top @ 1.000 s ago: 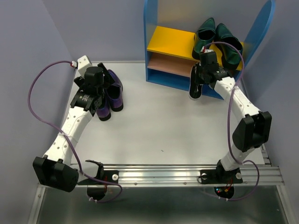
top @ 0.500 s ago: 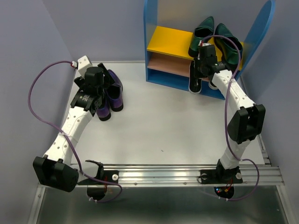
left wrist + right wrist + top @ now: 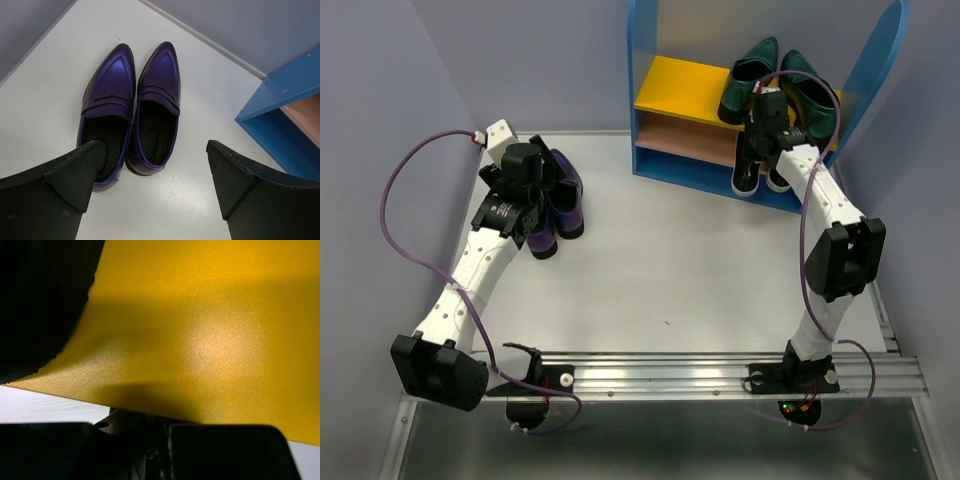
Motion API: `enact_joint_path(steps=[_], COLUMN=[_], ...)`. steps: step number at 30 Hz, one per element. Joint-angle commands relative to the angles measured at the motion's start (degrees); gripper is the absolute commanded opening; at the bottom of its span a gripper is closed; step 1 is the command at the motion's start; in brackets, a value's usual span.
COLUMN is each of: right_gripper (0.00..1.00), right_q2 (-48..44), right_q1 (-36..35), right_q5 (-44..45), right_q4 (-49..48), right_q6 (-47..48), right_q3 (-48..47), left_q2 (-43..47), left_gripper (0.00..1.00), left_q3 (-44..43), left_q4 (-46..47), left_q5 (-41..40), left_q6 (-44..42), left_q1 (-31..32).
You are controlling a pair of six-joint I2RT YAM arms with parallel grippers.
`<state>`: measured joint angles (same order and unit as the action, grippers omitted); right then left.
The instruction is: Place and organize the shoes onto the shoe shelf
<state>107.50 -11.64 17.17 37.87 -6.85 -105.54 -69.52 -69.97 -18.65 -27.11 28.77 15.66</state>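
The shoe shelf (image 3: 680, 85) stands at the back right with two green loafers (image 3: 752, 80) on its yellow upper board. My right gripper (image 3: 758, 135) is shut on a black sneaker (image 3: 747, 175) and holds it toe-down at the front of the middle board, next to a second sneaker (image 3: 776, 181). In the right wrist view the yellow board (image 3: 210, 330) fills the frame and my dark fingers (image 3: 225, 450) sit at the bottom. My left gripper (image 3: 152, 170) is open high above the purple shoes (image 3: 132, 105), which lie side by side on the table (image 3: 560, 205).
The shelf's blue base (image 3: 280, 125) shows to the right in the left wrist view. Purple walls close in the table's left and back sides. A metal rail (image 3: 720, 372) runs along the near edge. A dark shape (image 3: 40, 305) covers the right wrist view's top left.
My right gripper has carried the black sneaker from in front of the shelf into the shelf opening. The left arm has not moved.
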Motion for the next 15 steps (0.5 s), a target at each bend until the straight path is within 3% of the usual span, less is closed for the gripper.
enact_joint_path(steps=[1,5,10,15], right_gripper=[0.23,0.4,0.42,0.53], right_q2=[-0.36,-1.33,-2.03,-3.35], right_q1=[0.92,0.92,0.92,0.92], right_q5=[2.34,1.82,1.55,0.41], right_q4=[-6.05,-6.4,-6.4,-6.31], right_q6=[0.61,0.44,0.26,-0.35], right_q3=[-2.66,-1.87,-1.51,-0.81], left_q2=[0.0,-0.09,-0.27,-0.18], left_gripper=[0.98,0.98,0.98,0.98], left_q3=[0.1,0.01,-0.07,-0.16], left_q4=[1.52,1.69,1.87,1.78], left_q5=[-1.19,-0.84,-0.57,-0.4], left_q6=[-0.83,-0.91,-0.91,-1.0], left_q1=[-0.1,-0.19,-0.19,-0.19])
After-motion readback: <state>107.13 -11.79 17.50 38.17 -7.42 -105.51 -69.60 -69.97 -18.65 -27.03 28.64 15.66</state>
